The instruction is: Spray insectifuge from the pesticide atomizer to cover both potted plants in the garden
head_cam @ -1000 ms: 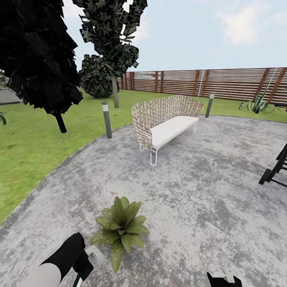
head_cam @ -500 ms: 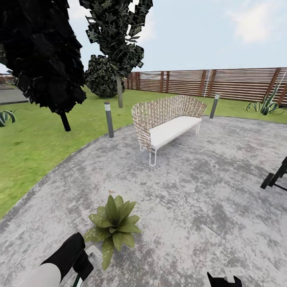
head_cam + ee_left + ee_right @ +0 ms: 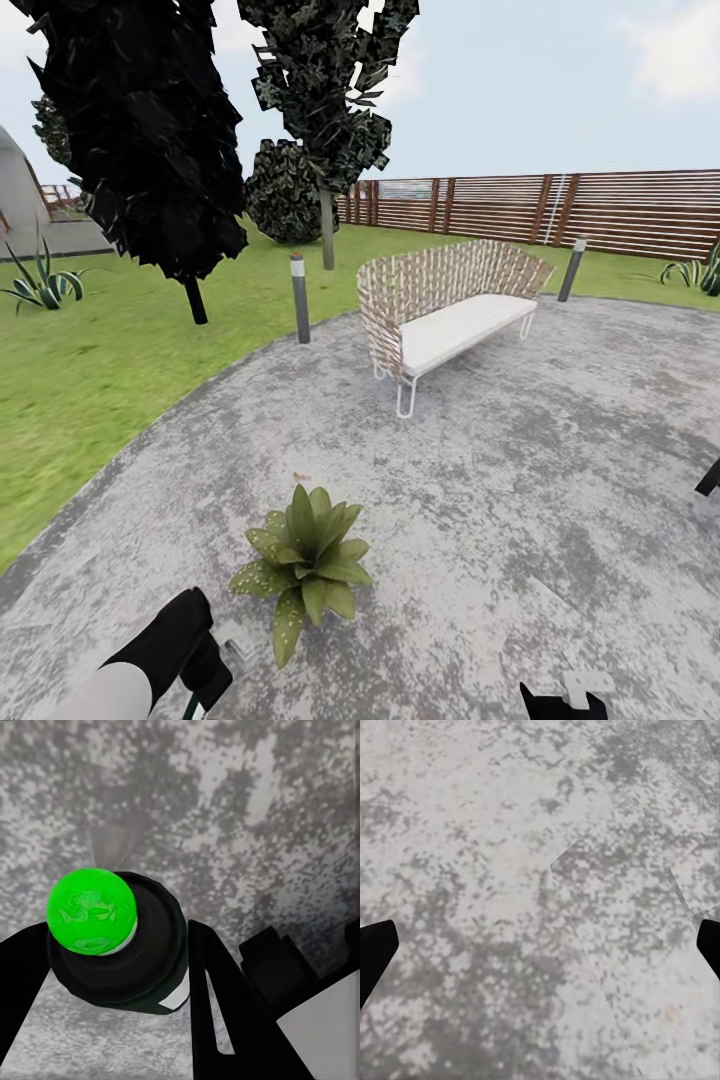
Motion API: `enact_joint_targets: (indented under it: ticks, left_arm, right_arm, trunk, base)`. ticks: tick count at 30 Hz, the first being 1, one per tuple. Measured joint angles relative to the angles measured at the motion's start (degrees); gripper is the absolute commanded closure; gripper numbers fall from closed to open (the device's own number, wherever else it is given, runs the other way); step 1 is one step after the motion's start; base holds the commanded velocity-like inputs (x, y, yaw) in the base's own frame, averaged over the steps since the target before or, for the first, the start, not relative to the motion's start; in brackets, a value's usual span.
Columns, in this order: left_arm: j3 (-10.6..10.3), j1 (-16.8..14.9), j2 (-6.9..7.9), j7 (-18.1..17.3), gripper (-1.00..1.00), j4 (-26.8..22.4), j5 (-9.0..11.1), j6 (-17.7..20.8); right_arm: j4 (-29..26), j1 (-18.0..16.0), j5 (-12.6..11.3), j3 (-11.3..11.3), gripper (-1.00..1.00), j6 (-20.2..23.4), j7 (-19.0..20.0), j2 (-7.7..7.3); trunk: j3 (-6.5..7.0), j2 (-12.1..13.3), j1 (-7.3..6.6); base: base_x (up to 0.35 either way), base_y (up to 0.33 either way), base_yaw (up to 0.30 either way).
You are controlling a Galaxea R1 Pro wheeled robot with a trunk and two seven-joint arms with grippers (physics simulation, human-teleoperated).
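Your left end effector is clenched on the atomizer, dark body between the two fingers, green cap facing the camera. In the head view the left arm sits low at the frame's left, just beside one plant on the paving. Right end effector: released, fingers wide apart, only paving between them.

Step in hand, as I judge it: spraying this plant. Aim the nozzle at the rosette's centre, hold near but not touching the leaves, and sweep across all the leaves so coverage is full. Keep the grip firm; the bottle looks slim and could twist. A second plant isn't visible on the paving here, so expect to go find it afterward. The bench is well apart; ignore it.
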Motion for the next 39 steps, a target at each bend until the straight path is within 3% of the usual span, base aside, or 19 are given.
enact_joint_targets:
  ticks: [8,31,35,39]
  left_arm:
    - [0.06,0.00,-0.05,0.01,1.00,-0.05,0.07,-0.03]
    - [0.16,0.02,0.21,0.14,1.00,-0.29,-0.08,-0.04]
    - [-0.08,3.26,0.63,0.16,1.00,-0.58,-0.52,-0.21]
    - [-0.08,3.90,0.65,0.18,1.00,-0.87,-0.54,-0.26]
  right_arm:
    - [0.01,0.03,0.00,-0.02,-1.00,-0.06,-0.07,-0.25]
    - [0.00,0.01,0.00,0.00,-1.00,-0.04,-0.03,-0.04]
    - [0.01,0.01,0.00,0.00,-1.00,-0.04,-0.06,0.00]
    - [0.00,0.02,0.00,0.00,-1.00,0.02,-0.05,0.00]
  trunk:
    - [0.00,0.00,0.00]
    - [0.00,0.00,0.00]
    - [0.00,0.00,0.00]
    - [0.00,0.00,0.00]
  base:
    - [0.000,-0.182,0.000]
    - [0.094,-0.005,0.008]
    - [0.000,0.000,0.235]
    - [0.000,0.000,0.073]
